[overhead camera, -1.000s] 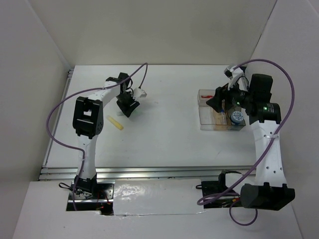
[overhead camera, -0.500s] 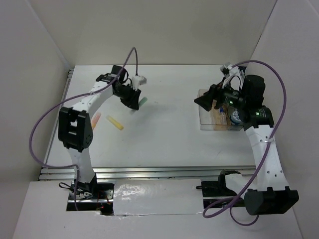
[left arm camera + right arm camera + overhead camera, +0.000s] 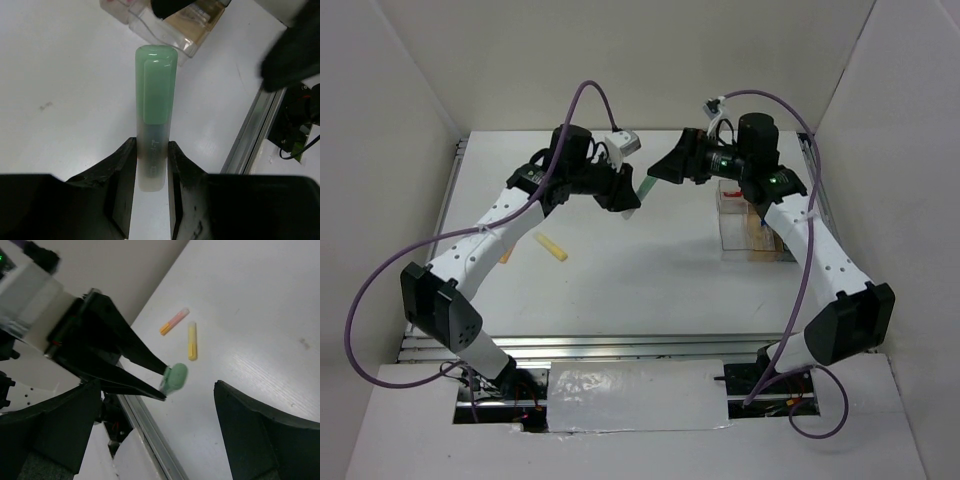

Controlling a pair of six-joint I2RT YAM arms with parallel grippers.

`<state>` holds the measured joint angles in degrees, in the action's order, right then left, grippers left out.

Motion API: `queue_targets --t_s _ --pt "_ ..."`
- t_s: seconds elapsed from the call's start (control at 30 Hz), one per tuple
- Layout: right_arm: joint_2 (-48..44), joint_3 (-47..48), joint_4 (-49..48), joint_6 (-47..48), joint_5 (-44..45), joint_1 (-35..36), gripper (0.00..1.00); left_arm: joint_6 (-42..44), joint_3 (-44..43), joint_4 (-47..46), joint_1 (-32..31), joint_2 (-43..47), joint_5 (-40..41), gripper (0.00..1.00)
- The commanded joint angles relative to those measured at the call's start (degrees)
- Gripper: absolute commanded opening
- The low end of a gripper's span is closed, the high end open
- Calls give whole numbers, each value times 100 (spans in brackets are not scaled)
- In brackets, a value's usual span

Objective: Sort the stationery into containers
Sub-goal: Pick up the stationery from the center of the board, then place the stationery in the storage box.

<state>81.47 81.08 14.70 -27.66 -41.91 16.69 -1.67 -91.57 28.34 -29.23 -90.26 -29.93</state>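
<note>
My left gripper [image 3: 626, 198] is shut on a stubby green marker [image 3: 645, 186] and holds it above the middle of the table. In the left wrist view the marker [image 3: 155, 95] sticks out forward from between the fingers [image 3: 151, 165]. My right gripper [image 3: 660, 172] is open and empty, facing the marker's cap end from the right, a short way off. In the right wrist view the marker [image 3: 175, 377] sits ahead of the wide-open jaws [image 3: 157, 435]. The clear compartment box [image 3: 735, 240] stands at the right. A yellow marker [image 3: 552, 247] and an orange marker [image 3: 506, 250] lie at the left.
The box also shows at the top of the left wrist view [image 3: 180, 30]. The yellow marker [image 3: 192, 340] and orange marker [image 3: 174, 321] show in the right wrist view. A metal rail [image 3: 620, 345] runs along the table's near edge. White walls enclose the table.
My left arm has swung right, carrying the green marker toward the table's middle. My right arm has moved left from above the box to face the marker.
</note>
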Motion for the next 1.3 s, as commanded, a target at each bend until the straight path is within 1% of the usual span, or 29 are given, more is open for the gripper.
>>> queue_targets --t_s 0.0,0.07,0.2,0.27,0.37,0.4,0.47,0.63,0.73,0.77,0.83,0.87,0.93,0.97,1.0,1.03,1.07,1.1,1.13,1.17,1.2,1.23,1.27 --pt "131 347 -477 -170 165 89 100 -237 43 -118 67 -27 -47 0" --pt "176 312 -503 -143 174 150 99 -272 95 -153 67 25 -39 0" --pt "211 137 -556 -126 166 203 93 -272 78 -162 67 35 -74 0" --pt "255 14 -547 -161 192 203 92 -281 69 -179 67 8 -92 0" --pt "343 -83 -529 -257 236 203 86 -307 34 -188 67 -18 -92 0" --pt "369 -127 -573 -327 184 203 80 -334 17 -206 67 -36 -92 0" --pt "431 -145 -714 -441 61 238 71 -351 -10 -197 58 -44 -48 0" --pt "510 -145 -653 -372 104 493 68 -518 -168 -232 67 -132 14 0" --pt "571 -136 -705 -354 131 607 61 -624 -247 -276 67 -211 -126 0" --pt "598 -127 -723 -354 131 616 53 -641 -239 -311 67 -211 -179 0" --pt "659 -66 -697 -302 148 625 43 -738 -230 -346 67 -220 -285 0" --pt "668 -57 -688 -301 174 625 37 -755 -230 -364 67 -220 -294 0" --pt "694 4 -626 -214 244 625 29 -799 -212 -373 67 -220 -320 0" --pt "686 39 -600 -179 271 625 20 -817 -212 -364 67 -212 -338 0" --pt "660 57 -582 -144 315 625 14 -835 -212 -364 67 -203 -338 0" --pt "633 83 -495 5 420 625 8 -835 -212 -364 67 -185 -329 6" --pt "590 118 -433 93 481 625 0 -783 -195 -303 67 -168 -312 26" --pt "502 180 -267 320 595 582 0 -765 -168 -259 67 -98 -198 37" --pt "432 189 -196 323 596 529 0 -721 -142 -206 76 -54 -93 52" --pt "379 233 -100 592 588 441 0 -712 -107 -171 84 8 91 75" --pt "265 242 127 734 561 327 0 -694 -20 -84 128 147 293 80" --pt "212 242 269 866 544 187 0 -668 42 -57 189 210 434 81" --pt "168 242 401 1163 396 -197 0 -790 130 -56 260 271 714 82"
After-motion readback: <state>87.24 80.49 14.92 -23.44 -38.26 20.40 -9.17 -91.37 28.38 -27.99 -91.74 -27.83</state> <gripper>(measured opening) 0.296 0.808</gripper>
